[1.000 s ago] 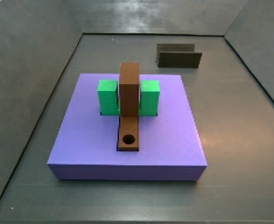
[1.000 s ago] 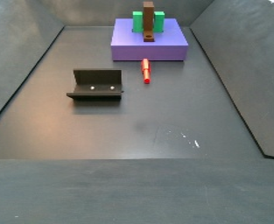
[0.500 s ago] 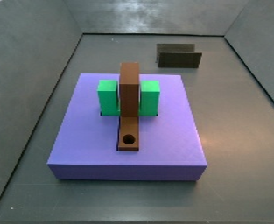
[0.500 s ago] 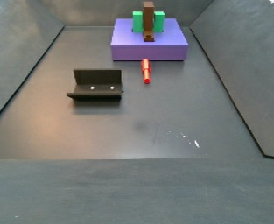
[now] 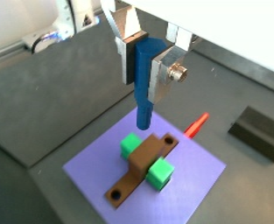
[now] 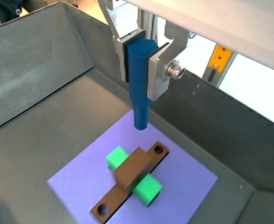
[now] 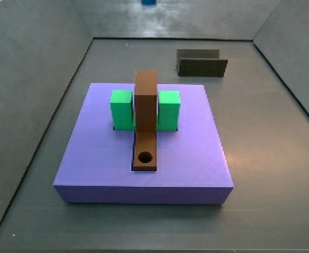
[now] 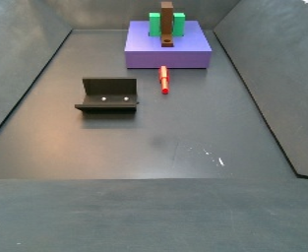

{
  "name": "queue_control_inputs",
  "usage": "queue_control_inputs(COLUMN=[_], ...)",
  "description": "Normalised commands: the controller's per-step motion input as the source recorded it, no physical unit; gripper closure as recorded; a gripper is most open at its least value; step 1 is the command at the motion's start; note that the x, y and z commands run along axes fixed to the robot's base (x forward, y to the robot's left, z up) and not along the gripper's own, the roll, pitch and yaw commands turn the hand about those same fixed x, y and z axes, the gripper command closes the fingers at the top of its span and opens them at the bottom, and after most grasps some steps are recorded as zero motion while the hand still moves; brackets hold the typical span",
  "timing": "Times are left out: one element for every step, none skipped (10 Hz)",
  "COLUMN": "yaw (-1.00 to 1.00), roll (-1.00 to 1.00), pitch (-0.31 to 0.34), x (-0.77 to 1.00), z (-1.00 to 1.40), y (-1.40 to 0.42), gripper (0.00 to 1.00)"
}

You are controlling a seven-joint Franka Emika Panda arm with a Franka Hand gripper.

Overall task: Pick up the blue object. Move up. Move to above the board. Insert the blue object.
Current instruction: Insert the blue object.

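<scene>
Blue object (image 5: 144,74) sits clamped in the gripper (image 5: 147,54) high over the board (image 5: 139,170); a side view and a wrist view show the fixture (image 8: 107,95) and red stick (image 8: 164,80).

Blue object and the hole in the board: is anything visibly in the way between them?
Nothing visible is. The hand holds the blue object upright, high above the purple block. The board lies across the green blocks, its hole open and uncovered. A red-orange peg lies off the block on the floor.

Dark grey floor (image 8: 183,148) with sloped grey walls (image 7: 44,89) on each side; dim, even light; gripper (image 5: 149,54) high above, its jaws closed on the blue object (image 5: 147,79).
</scene>
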Motion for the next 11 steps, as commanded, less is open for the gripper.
queue_control_inputs(yaw=[0.16, 0.18, 0.21, 0.19, 0.07, 0.05, 0.00, -0.10, -0.19, -0.27, -0.19], roll=[0.00, 0.04, 0.23, 0.26, 0.25, 0.26, 0.25, 0.21, 0.15, 0.07, -0.09], pitch=[-0.056, -0.066, -0.099, -0.081, -0.011, 0.000, 0.000, 0.000, 0.000, 0.000, -0.051], x=[0.14, 0.20, 0.34, 0.29, 0.22, 0.13, 0.00, 0.00, -0.09, -0.24, -0.15], z=[-0.35, -0.53, -0.72, -0.69, -0.79, -0.82, -0.89, -0.97, -0.97, -0.99, -0.67], y=[-0.92, -0.85, -0.57, -0.43, -0.45, -0.41, -0.29, 0.00, 0.07, 0.23, 0.13], gripper=[1.00, 1.00, 1.00, 1.00, 1.00, 1.00, 1.00, 1.00, 1.00, 1.00, 1.00])
